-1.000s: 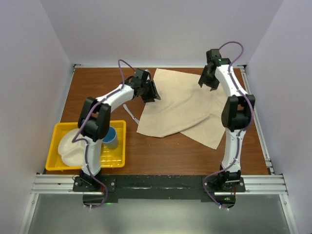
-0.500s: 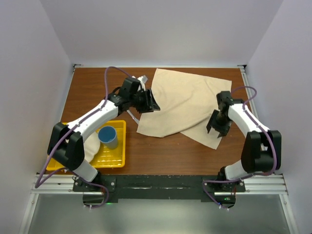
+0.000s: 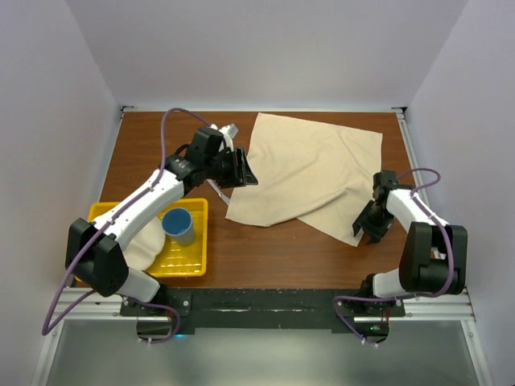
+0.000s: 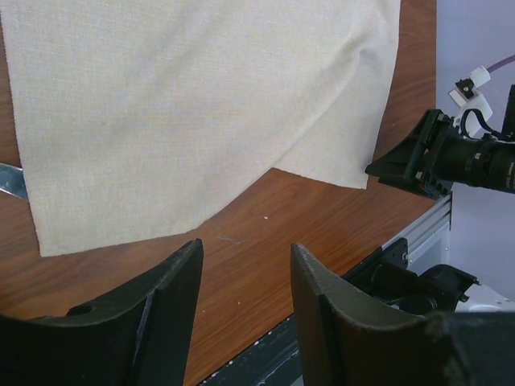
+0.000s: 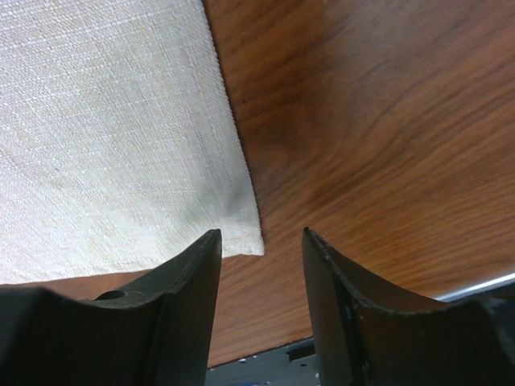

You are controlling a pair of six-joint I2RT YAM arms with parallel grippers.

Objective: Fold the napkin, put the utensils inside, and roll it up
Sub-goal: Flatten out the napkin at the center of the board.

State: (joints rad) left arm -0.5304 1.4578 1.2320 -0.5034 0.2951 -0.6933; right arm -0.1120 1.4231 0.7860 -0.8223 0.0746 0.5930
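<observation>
The beige napkin (image 3: 306, 169) lies spread on the brown table with a fold across its near right part, and it also fills the left wrist view (image 4: 185, 104). A slim silver knife (image 3: 217, 191) pokes out from under its left edge (image 4: 10, 181). My left gripper (image 3: 241, 169) hovers open at that left edge, with only bare table between its fingers (image 4: 245, 249). My right gripper (image 3: 368, 229) is open and low at the napkin's near right corner. That corner (image 5: 245, 233) lies just ahead of its fingertips (image 5: 259, 233), and nothing is gripped.
A yellow tray (image 3: 187, 259) at the near left holds a blue cup (image 3: 180, 225) and a white plate (image 3: 141, 245). A metal rail (image 3: 265, 301) runs along the near edge. White walls enclose the table on three sides.
My right arm swung from the napkin's far right corner down to its near right corner, jaws narrowing slightly. My left arm shifted a little left and nearer along the left edge.
</observation>
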